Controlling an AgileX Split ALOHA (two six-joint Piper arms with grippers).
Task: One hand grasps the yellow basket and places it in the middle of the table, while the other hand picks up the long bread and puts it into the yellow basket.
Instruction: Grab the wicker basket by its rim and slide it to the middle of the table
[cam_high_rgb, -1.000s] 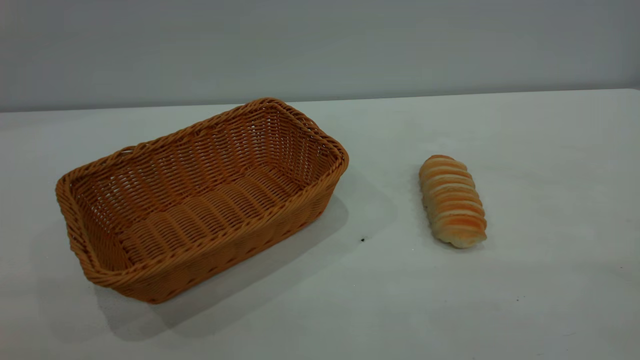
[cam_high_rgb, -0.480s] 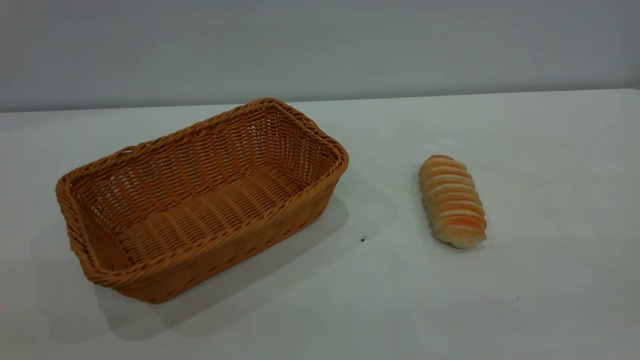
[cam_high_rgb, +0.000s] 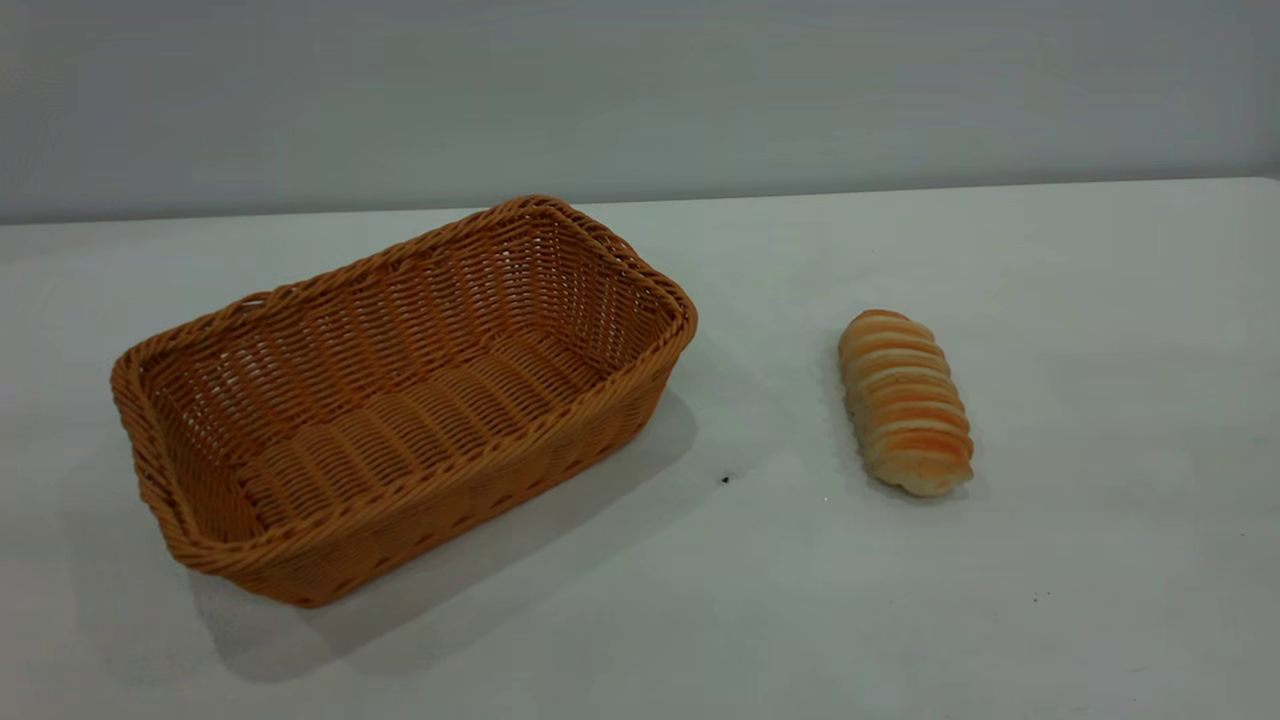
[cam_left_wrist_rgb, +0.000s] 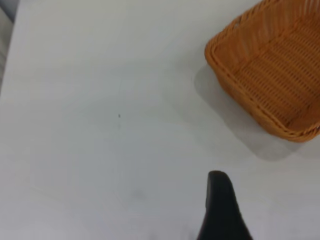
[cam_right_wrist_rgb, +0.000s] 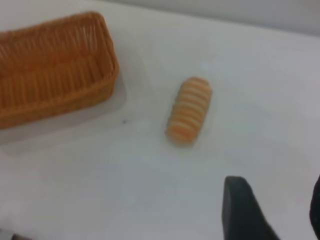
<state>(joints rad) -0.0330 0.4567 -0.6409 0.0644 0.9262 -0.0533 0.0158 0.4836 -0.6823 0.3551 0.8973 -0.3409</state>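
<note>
Nothing moved, yellow basket (cam_high_rgb: 400, 400), long bread (cam_high_rgb: 905, 402), no writing

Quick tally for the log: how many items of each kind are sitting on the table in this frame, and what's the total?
Woven baskets: 1, the yellow basket, standing empty on the table.
Bread loaves: 1, the long bread, lying on the table apart from the basket.
Total: 2 items.
</note>
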